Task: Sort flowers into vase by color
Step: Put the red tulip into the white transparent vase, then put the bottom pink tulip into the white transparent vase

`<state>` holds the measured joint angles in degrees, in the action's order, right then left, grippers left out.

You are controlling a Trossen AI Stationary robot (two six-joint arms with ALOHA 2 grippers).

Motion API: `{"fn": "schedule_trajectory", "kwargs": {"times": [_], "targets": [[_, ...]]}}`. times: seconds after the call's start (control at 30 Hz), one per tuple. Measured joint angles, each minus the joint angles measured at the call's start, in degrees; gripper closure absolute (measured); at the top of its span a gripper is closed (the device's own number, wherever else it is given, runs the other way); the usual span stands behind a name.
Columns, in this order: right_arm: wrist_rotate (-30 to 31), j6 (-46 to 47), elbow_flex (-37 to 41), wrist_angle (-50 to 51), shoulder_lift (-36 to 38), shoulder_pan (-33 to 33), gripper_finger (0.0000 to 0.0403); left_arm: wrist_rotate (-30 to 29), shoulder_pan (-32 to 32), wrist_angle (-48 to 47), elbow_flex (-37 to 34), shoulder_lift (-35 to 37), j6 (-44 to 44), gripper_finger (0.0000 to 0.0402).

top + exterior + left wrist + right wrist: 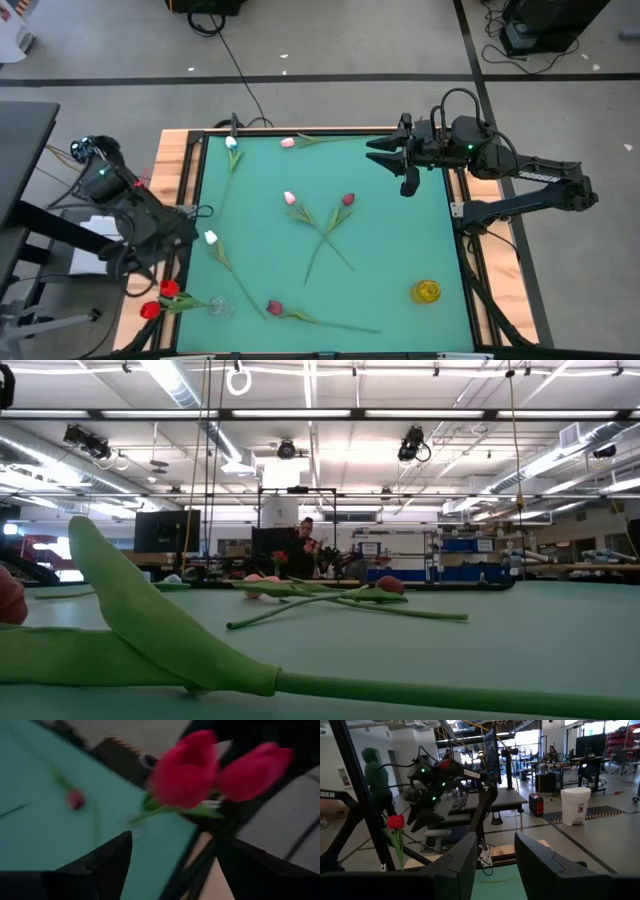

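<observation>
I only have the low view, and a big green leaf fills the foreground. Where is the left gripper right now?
Observer: The left gripper is at the near left corner of the table, open, facing two red tulips.
Operator: Are those tulips in a vase?
Observer: Their stems run into a clear glass vase at that corner.
Operator: And the right arm?
Observer: The right gripper hangs open over the far right side, holding nothing.
</observation>
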<state>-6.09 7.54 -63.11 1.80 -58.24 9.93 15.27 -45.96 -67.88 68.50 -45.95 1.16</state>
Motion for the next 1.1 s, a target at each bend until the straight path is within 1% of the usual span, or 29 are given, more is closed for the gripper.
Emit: {"fn": "schedule_trajectory", "kwargs": {"times": [0.1, 0.2, 0.37, 0.53, 0.7, 0.87, 0.97, 1.1], "targets": [[0.0, 0.0, 0.0, 0.0, 0.0, 0.0, 0.026, -5.7, 2.1, -1.4, 1.1, 0.3, -0.1, 0.0117], [0.0, 0.0, 0.0, 0.0, 0.0, 0.0, 0.0261, -9.7, 5.1, -1.4, 0.6, 1.3, -1.4, 0.013], [0.0, 0.0, 0.0, 0.0, 0.0, 0.0, 0.026, -16.0, 11.6, -5.1, 0.1, 2.5, -1.1, 0.0154], [0.0, 0.0, 0.0, 0.0, 0.0, 0.0, 0.0261, -16.2, 18.8, -5.6, 0.1, 3.7, 0.0, 0.0169], [0.0, 0.0, 0.0, 0.0, 0.0, 0.0, 0.0261, -16.6, 27.2, -4.0, -0.4, 3.6, -1.3, 0.017], [0.0, 0.0, 0.0, 0.0, 0.0, 0.0, 0.0262, -22.8, 35.1, 2.0, -6.7, 3.6, -9.3, 0.017], [0.0, 0.0, 0.0, 0.0, 0.0, 0.0, 0.0262, -23.0, 38.8, 4.7, -11.2, 2.7, -9.5, 0.017], [0.0, 0.0, 0.0, 0.0, 0.0, 0.0, 0.0262, -22.1, 41.3, 8.1, -15.6, -0.1, -11.9, 0.017]]}}
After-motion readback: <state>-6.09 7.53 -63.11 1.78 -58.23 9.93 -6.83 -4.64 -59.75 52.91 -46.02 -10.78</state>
